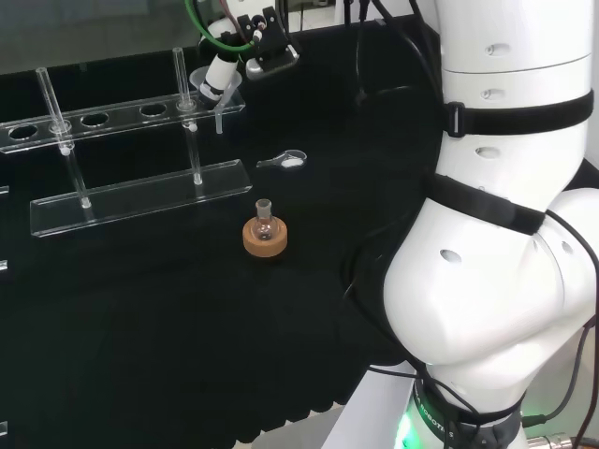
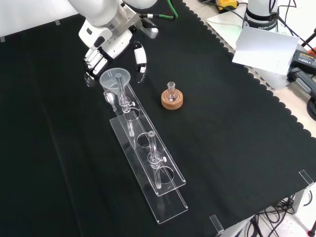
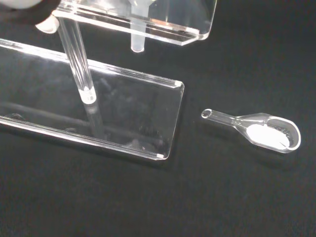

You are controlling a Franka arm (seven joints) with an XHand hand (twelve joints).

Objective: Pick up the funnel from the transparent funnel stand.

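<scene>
Clear funnel stand foremost; hand behind funnel, fingers curled near rim, grasp unclear.

Even overhead room light is falling on the black cloth-covered table, which is absorbing it and showing almost no shadows. In the front view, bright highlights are running along the edges of the clear acrylic funnel stand. In the head view, the large white arm links are appearing brightly lit against the dark cloth. In the wrist view, a blurred white part of the hand is sitting out of focus, while the small clear plastic scoop is glinting sharply.
</scene>
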